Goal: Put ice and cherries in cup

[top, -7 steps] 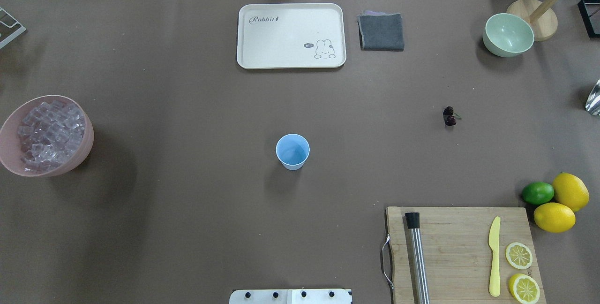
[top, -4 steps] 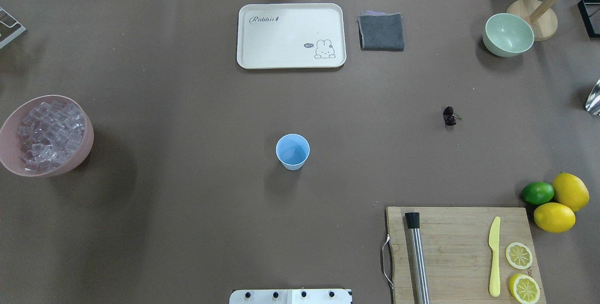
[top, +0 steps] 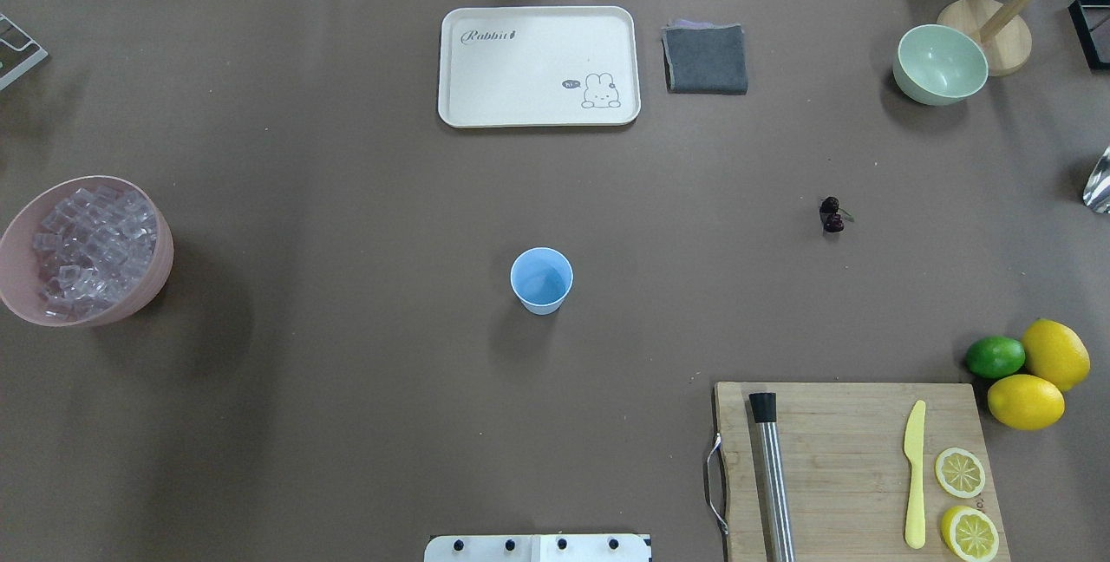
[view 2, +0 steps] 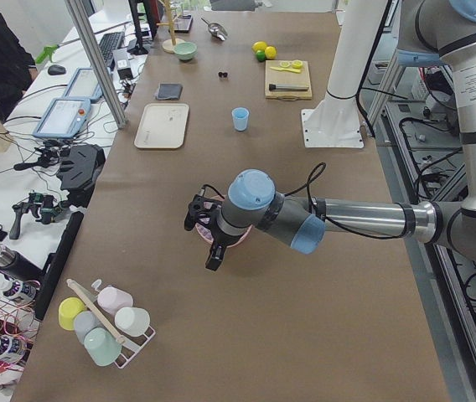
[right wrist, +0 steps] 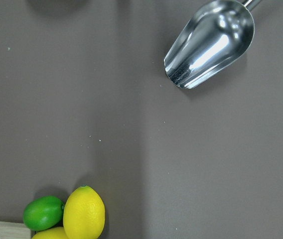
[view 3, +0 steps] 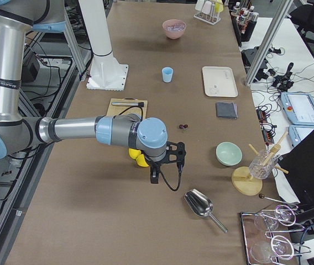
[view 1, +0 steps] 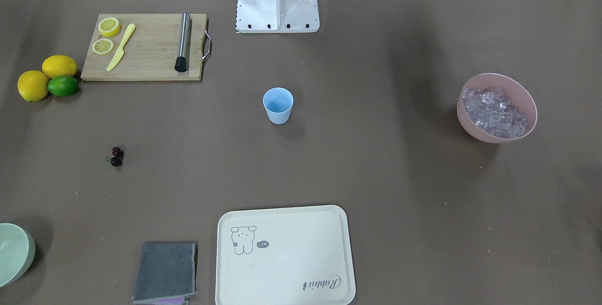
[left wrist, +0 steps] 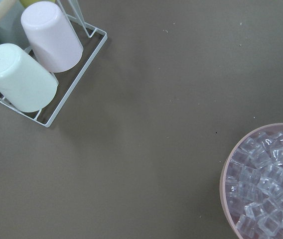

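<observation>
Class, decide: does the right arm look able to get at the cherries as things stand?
Probably yes: the cherries lie alone on bare table, close beside the right arm, with nothing between them.

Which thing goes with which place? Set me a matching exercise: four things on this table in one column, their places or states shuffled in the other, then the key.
Column one
1. ice
2. cherries
3. cup
4. yellow knife

Column two
A. lying on the cutting board
B. standing upright and empty near the middle of the table
C. piled in the pink bowl
D. lying alone on the bare table cover

Pairs: 1-C, 2-D, 3-B, 4-A
</observation>
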Motion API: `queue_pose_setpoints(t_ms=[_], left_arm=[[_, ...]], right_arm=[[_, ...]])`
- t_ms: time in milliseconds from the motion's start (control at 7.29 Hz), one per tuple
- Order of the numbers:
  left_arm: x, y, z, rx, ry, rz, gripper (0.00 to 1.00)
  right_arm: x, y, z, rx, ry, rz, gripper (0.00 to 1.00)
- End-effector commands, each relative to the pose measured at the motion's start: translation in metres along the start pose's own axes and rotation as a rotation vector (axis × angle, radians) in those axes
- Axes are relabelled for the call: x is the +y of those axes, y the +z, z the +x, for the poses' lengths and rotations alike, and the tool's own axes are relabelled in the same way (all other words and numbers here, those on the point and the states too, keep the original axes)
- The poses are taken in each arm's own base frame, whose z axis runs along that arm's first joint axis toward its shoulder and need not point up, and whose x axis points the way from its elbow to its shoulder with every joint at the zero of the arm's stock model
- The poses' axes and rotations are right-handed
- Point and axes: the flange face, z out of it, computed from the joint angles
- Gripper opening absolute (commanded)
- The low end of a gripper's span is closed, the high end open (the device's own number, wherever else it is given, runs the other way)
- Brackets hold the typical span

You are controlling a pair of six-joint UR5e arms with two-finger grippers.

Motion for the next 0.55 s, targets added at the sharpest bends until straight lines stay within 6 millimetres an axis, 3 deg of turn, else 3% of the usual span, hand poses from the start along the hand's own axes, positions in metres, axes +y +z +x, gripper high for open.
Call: queue_pose_setpoints(t_ms=[0, 137, 411], left_arm=[[0.001, -0.001, 0.02, 0.027, 0.171, 0.087, 0.98], [0.005, 0.001, 0.019, 0.03, 0.191, 0.098, 0.98], [-0.011, 0.028, 0.057, 0.084, 0.271, 0.059, 0.98]], right_arm=[[0.002, 0.001, 0.002, -0.001, 0.004, -0.003, 1.0], [0.004, 0.001, 0.003, -0.002, 0.009, -0.004, 1.0], [0.004, 0.002, 0.004, -0.001, 0.008, -0.005, 1.0]])
